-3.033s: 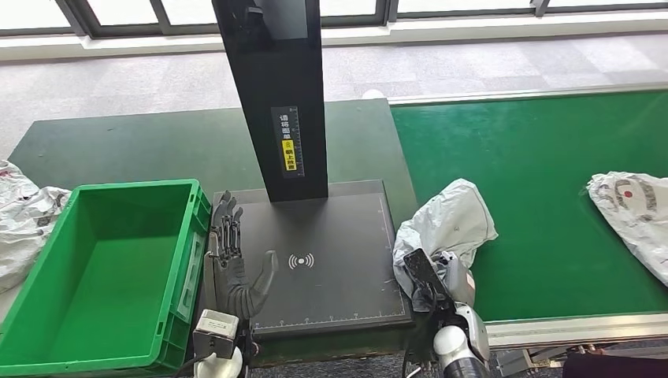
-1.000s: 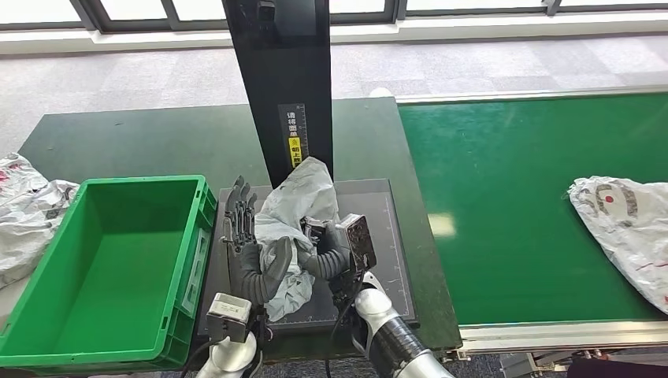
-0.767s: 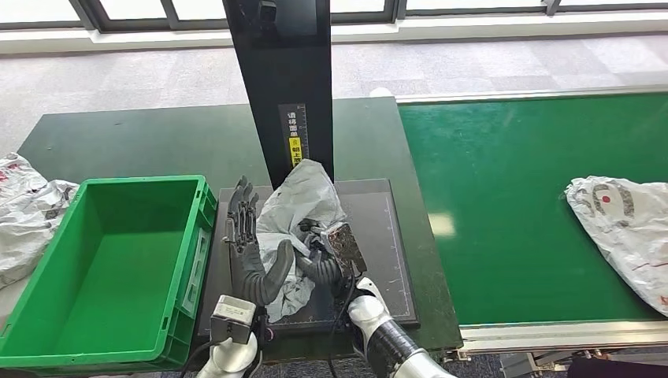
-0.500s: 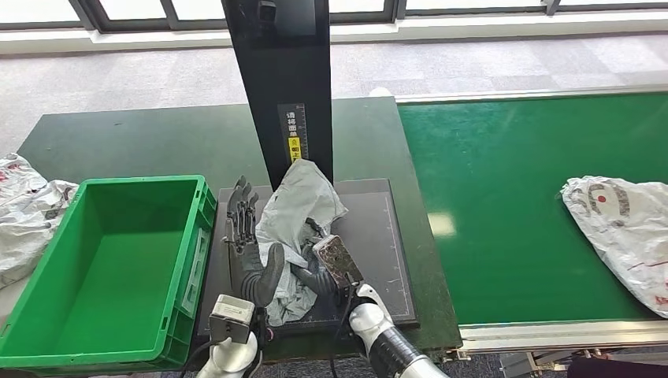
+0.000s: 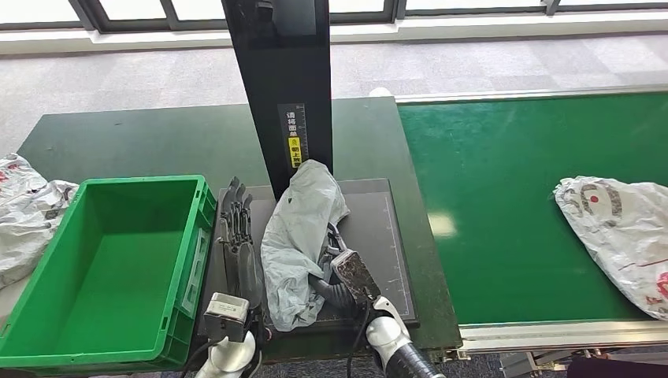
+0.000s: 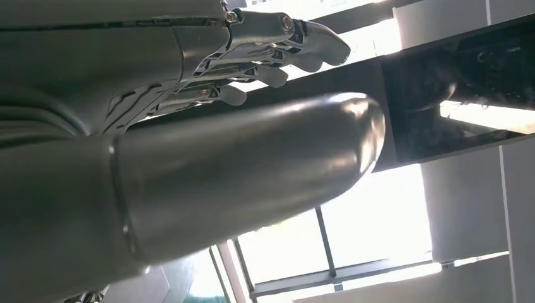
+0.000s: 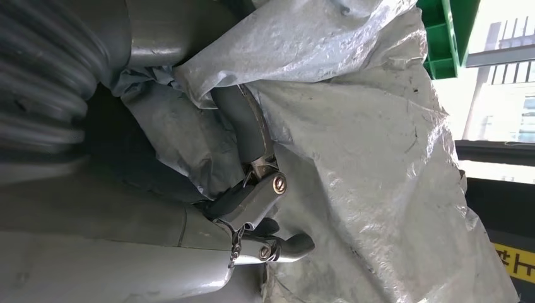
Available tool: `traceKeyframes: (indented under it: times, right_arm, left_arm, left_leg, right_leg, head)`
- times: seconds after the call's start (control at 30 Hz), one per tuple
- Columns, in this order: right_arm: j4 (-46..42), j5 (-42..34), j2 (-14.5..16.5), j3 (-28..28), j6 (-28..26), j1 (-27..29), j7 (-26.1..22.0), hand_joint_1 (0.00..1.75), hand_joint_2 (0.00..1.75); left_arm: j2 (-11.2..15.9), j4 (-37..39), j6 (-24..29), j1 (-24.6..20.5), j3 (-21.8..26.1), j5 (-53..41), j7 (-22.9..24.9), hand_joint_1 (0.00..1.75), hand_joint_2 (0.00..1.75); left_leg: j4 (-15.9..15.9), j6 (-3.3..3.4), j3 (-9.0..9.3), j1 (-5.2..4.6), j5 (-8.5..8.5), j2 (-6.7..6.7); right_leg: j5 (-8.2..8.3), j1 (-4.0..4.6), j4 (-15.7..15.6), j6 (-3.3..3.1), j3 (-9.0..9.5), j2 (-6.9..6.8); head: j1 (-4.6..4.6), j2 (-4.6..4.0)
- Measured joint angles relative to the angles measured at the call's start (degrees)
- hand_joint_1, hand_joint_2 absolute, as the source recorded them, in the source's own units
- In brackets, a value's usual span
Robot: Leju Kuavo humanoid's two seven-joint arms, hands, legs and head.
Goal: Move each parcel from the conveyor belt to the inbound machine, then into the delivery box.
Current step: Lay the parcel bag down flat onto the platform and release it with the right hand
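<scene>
Right hand (image 5: pixel 335 272) is letting go of the grey parcel (image 5: pixel 298 236) lying on the scanner plate (image 5: pixel 370 228); left hand (image 5: pixel 236 240) lies flat, fingers straight and holding nothing, just left of it.

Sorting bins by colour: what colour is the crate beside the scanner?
Bright green crate, clearest in the head view.

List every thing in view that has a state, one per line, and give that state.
grey parcel: lying on the inbound machine's plate, leaning against the column
inbound machine: plate occupied by the grey parcel
right hand: letting go of the grey parcel
left hand: fingers straight, holding nothing, beside the grey parcel
green box: empty
white parcel: lying on the conveyor belt
</scene>
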Motion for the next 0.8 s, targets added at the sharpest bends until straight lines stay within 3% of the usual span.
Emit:
traceKeyframes:
  times: [0.13,0.3,0.5,0.67,0.8]
  right_arm:
    - [-5.80,5.95,-0.46,-1.99,0.34,4.02,1.45,0.00,1.75]
    - [-20.38,11.19,-1.26,-6.66,4.02,12.77,1.18,0.00,1.75]
    - [-35.07,9.94,-2.19,-9.79,8.64,19.37,-3.46,0.00,1.75]
    - [-43.43,4.86,-3.22,-10.08,7.59,21.84,-4.40,0.00,1.75]
    - [-52.21,-0.28,-4.95,-10.08,5.21,24.25,-4.57,0.00,1.75]
  left_arm:
    - [-0.09,0.01,1.52,-0.08,0.75,0.88,0.00,0.00,0.00]
    - [-0.83,-2.12,6.29,0.90,5.77,2.60,0.22,0.00,0.00]
    - [-0.60,-7.81,7.71,3.62,10.42,5.34,0.01,0.00,0.00]
    - [0.05,-14.29,11.85,4.73,12.00,5.36,0.01,0.00,0.00]
    - [1.08,-20.31,11.39,6.59,14.08,7.80,0.01,0.00,0.00]
  left_leg:
    - [0.00,0.00,-0.01,0.00,-0.01,-0.03]
    - [0.00,0.02,-0.10,0.00,-0.05,-0.02]
    - [0.00,0.01,-0.16,0.00,-0.07,0.00]
    - [0.00,0.03,-0.17,0.00,-0.04,0.01]
    - [0.00,0.04,-0.17,0.00,-0.03,0.01]
  right_leg:
    - [-0.01,0.01,0.00,0.00,0.00,-0.01]
    - [-0.03,0.01,0.00,0.01,-0.09,-0.02]
    - [-0.06,0.00,-0.01,0.02,-0.15,-0.01]
    - [-0.02,-0.01,-0.01,0.03,-0.14,-0.01]
    - [-0.03,0.00,-0.01,0.03,-0.14,-0.01]
  head:
    - [0.00,0.00]
    - [0.00,0.00]
    - [0.00,0.00]
    - [0.00,0.00]
    - [0.00,0.00]
